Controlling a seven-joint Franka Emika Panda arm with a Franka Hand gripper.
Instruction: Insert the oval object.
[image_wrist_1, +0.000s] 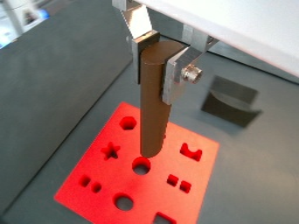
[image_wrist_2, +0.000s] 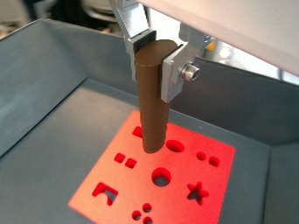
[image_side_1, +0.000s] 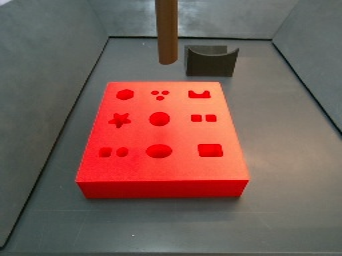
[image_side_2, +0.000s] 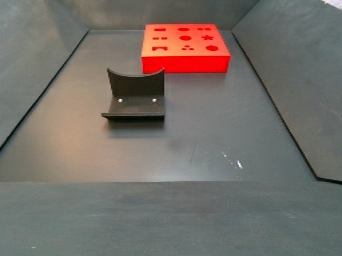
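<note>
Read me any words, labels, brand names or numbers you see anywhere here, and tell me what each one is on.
None: no readable text in any view.
The red block carries only cut-out shapes: star, circles, squares, no letters.
The oval object, held in the gripper, is plain brown.
The dark holder and the grey floor are unmarked.

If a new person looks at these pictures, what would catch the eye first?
First, the bright red block with its shaped holes, lying on the dark bin floor. Next, the oval object, clamped upright in the gripper and hanging above the block. A dark grey holder stands apart on the floor.
</note>
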